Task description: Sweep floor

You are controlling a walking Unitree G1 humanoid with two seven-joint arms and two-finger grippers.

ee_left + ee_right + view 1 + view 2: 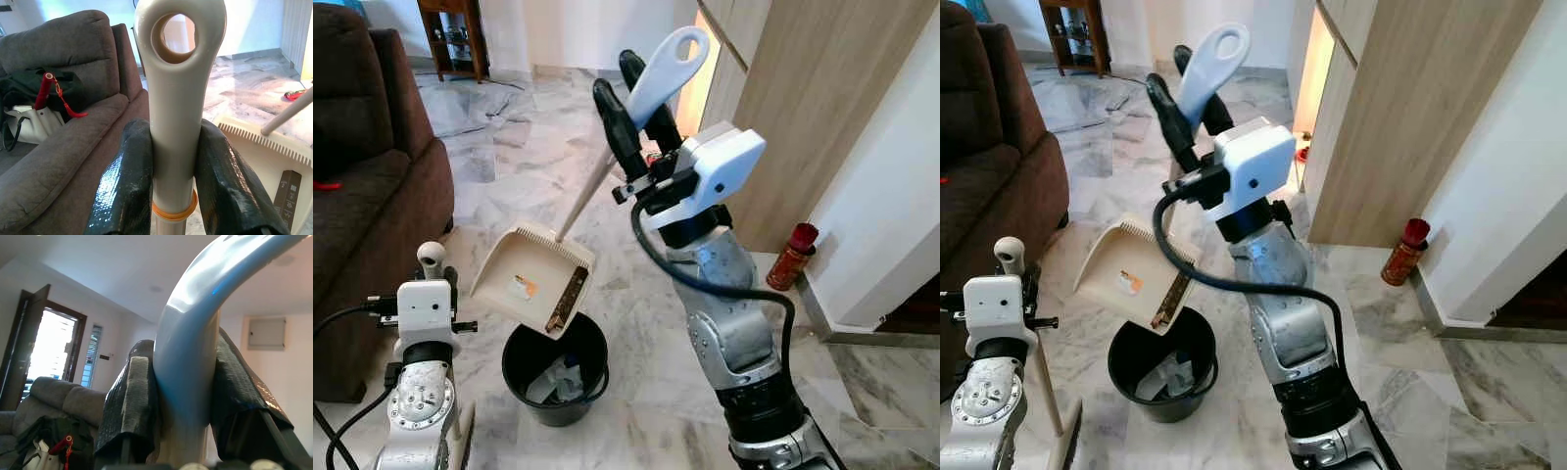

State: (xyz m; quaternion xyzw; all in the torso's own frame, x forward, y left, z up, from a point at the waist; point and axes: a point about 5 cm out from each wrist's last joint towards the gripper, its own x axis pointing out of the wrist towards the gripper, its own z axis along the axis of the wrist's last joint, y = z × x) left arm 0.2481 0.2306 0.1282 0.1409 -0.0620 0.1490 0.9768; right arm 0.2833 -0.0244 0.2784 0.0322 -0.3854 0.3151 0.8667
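Gripping dustpan handle [658, 73], broom handle [175, 98]

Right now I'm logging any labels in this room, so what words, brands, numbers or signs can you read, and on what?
None can be read for certain.
Dark label inside the dustpan, held tilted over the black bin by the right pincer: small white print, maybe a "2", too small to confirm.
Orange-and-white sticker on the dustpan: blurred.
Red bottle by the wall: label too small.
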